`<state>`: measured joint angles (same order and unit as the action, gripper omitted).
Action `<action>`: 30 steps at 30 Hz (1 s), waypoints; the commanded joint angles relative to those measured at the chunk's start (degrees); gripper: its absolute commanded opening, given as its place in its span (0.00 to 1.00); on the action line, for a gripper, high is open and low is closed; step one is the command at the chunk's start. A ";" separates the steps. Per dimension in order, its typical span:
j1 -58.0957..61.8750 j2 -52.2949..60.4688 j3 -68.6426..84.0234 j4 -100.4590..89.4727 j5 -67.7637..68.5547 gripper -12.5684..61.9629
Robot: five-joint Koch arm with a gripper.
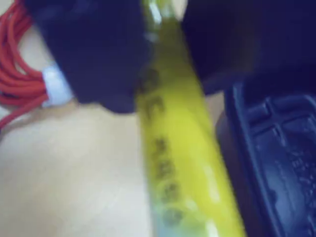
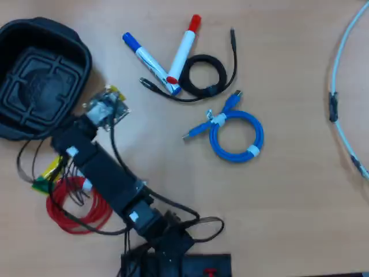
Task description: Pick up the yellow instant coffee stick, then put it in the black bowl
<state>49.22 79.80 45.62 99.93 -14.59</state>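
The yellow instant coffee stick (image 1: 182,163) runs from top centre to the bottom in the blurred wrist view, between the two black jaws. My gripper (image 1: 165,94) is shut on its upper part. The black bowl (image 1: 276,148) lies just right of the stick. In the overhead view the bowl (image 2: 81,55) is at the top left. The gripper (image 2: 60,151) is just below the bowl's lower edge. The stick's yellow and green end (image 2: 47,173) pokes out down-left of it, mostly hidden by the arm.
A red coiled cable (image 2: 78,210) lies under the arm and shows at the left of the wrist view (image 1: 19,74). A blue marker (image 2: 147,60), a red marker (image 2: 183,49), a black cable (image 2: 202,75) and a blue cable (image 2: 236,135) lie in the middle. A white cable (image 2: 346,133) runs along the right.
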 commanded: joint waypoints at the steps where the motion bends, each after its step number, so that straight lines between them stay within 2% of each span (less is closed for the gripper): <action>1: -1.93 3.87 -7.38 2.20 0.70 0.08; 8: -2.81 2.46 -17.67 -5.54 0.62 0.08; 30: -4.31 -21.88 -18.02 -63.90 2.64 0.08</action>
<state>44.74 58.18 32.43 48.69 -14.50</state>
